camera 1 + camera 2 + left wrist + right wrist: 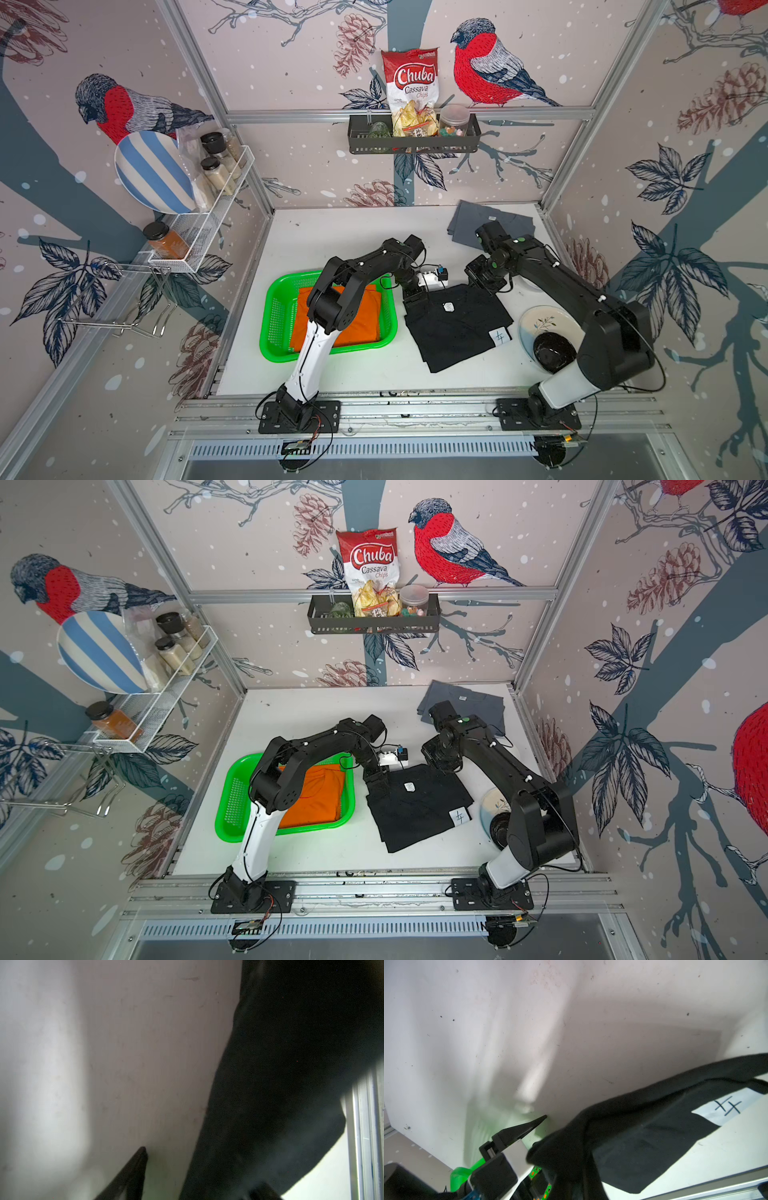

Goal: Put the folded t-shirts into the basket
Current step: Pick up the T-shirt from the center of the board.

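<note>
Basket (269, 320) sits at the left of the bench (332, 237), near its front. The orange t-shirt (365, 320) lies flat inside it, partly hidden under my left arm in both top views. My left fingers (133, 1172) are down at the far left corner of the black t-shirt (457, 332) and stand apart. In the left wrist view one finger rests on bare bench and the cloth edge lies inside the gap, with nothing clamped. The black t-shirt lies just right of the basket, on the bench and outside it, with its small white neck label (449, 307) facing up and a white marked tag (500, 336) at its right edge. My right fingers (488, 287) are at the shirt's far right corner, closed. The right wrist view shows black cloth bunched and raised over them, so I record a pinch on that corner, though the fingertips themselves are hidden. The grey t-shirt (469, 220) lies folded at the back right of the bench, well apart from the basket. A pale plate (536, 328) carrying a black bowl (555, 353) sits at the front right, partly under my right arm.
</note>
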Controlling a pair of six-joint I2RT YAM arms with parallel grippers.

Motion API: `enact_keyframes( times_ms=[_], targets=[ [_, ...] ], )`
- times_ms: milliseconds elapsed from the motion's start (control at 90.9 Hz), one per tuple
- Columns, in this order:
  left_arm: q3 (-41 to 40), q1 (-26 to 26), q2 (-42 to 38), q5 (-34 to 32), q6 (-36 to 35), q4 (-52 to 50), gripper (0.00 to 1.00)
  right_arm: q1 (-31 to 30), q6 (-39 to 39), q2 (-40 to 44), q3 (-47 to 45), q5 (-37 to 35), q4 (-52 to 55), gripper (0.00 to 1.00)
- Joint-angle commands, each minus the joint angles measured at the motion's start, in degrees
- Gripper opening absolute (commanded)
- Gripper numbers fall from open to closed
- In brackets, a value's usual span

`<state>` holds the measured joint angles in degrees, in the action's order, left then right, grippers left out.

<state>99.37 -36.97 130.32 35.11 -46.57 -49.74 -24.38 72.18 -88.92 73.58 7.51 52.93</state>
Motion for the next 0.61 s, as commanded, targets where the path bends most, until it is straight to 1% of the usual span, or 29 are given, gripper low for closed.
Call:
enact_keyframes(
  times_ms=[0,66,165,297,341,363,594],
  targets=[
    [-0.12,0.23,1.47,-1.84,-0.56,-7.92,0.48,0.06,-0.46,1.79,-0.19,-0.38,-1.06,0.00],
    [0.43,0.38,1.55,-0.74,-0.85,-9.20,0.39,0.38,-0.55,2.75,-0.32,-0.80,-0.46,0.00],
    [1.21,0.67,1.40,0.71,-1.56,-11.44,0.30,1.19,-0.52,3.80,-0.54,-1.02,0.54,0.00],
    [3.69,0.67,0.53,1.71,-1.93,-15.51,0.06,1.34,-0.43,4.28,-0.54,-1.31,1.97,0.00],
    [4.48,0.67,-0.13,2.15,-1.90,-17.10,0.03,1.06,-0.26,4.39,-0.54,-1.07,2.15,0.00],
    [4.79,0.67,-0.66,2.37,-1.87,-17.77,0.00,0.97,-0.13,4.42,-0.48,-0.98,2.22,0.00],
    [7.14,0.58,-8.58,0.90,-0.15,-22.00,0.00,-0.83,1.81,5.16,2.91,-0.12,5.56,0.00]
  ],
)
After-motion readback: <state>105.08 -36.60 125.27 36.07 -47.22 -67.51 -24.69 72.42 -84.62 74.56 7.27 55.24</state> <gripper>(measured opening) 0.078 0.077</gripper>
